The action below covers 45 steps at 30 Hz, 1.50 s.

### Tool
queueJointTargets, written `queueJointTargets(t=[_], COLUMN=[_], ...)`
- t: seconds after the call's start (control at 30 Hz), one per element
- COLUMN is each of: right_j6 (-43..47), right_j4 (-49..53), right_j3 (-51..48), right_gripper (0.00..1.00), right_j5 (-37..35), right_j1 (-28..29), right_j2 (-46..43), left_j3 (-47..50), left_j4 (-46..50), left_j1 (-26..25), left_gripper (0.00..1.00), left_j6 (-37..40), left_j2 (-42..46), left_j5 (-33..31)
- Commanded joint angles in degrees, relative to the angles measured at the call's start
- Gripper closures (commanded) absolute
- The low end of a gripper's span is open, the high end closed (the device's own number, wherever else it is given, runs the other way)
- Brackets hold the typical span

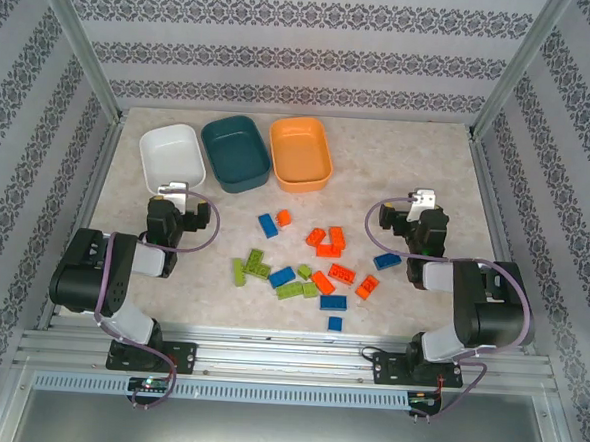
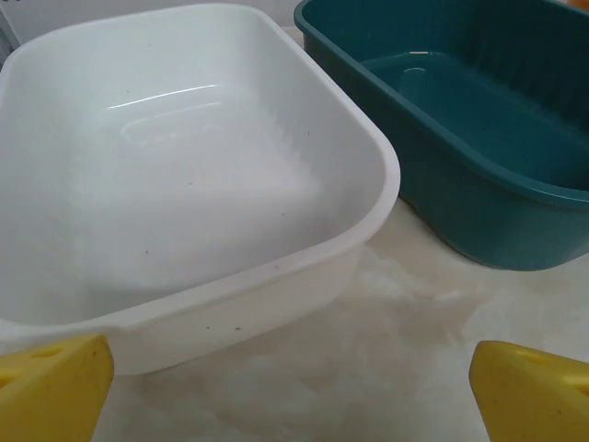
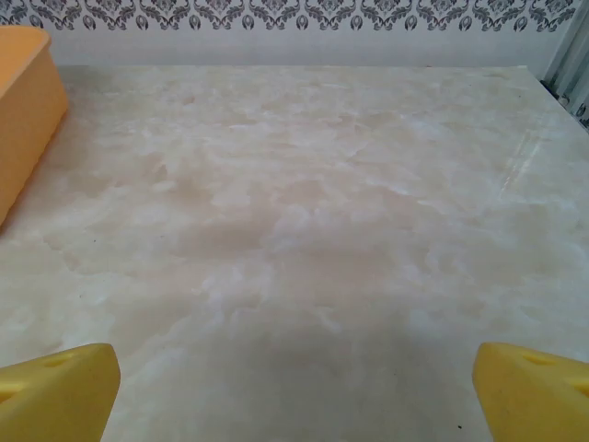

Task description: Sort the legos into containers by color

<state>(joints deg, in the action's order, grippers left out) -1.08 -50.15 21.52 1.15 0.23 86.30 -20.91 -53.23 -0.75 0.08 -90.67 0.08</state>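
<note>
Legos [image 1: 323,282] scattered at mixed angles, containers [image 1: 236,153] lengthwise near-to-far

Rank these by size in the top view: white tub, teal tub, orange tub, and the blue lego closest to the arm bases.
Largest: white tub, teal tub and orange tub look about alike, so I can't rank them.
Smallest: blue lego, far smaller.

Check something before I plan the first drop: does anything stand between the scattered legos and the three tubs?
Nothing visible does. Bare table separates the legos from the white tub, teal tub and orange tub. The open left pincer sits just before the white tub's near rim, left of the pile, holding nothing.
</note>
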Motion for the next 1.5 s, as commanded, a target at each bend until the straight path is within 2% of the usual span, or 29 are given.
queueJointTargets(t=[0.0, 1.33, 1.47], right_j6=[0.16, 0.13, -0.74], right_j4=[-0.74, -0.74, -0.38], right_j3=[0.72, 0.63, 0.99], right_gripper=[0.02, 0.02, 0.02], right_j5=[1.28, 1.3, 3.37], right_j1=[-0.14, -0.15, -1.35], right_j2=[0.24, 0.23, 0.36], left_j3=[-0.19, -1.15, -1.15], left_j4=[-2.27, -0.65, -0.48], left_j1=[0.23, 0.23, 0.3], left_gripper=[0.0, 0.0, 0.0], left_j6=[1.24, 0.8, 0.57], left_j2=[-0.16, -0.14, -0.13], left_j5=[1.27, 0.5, -0.06])
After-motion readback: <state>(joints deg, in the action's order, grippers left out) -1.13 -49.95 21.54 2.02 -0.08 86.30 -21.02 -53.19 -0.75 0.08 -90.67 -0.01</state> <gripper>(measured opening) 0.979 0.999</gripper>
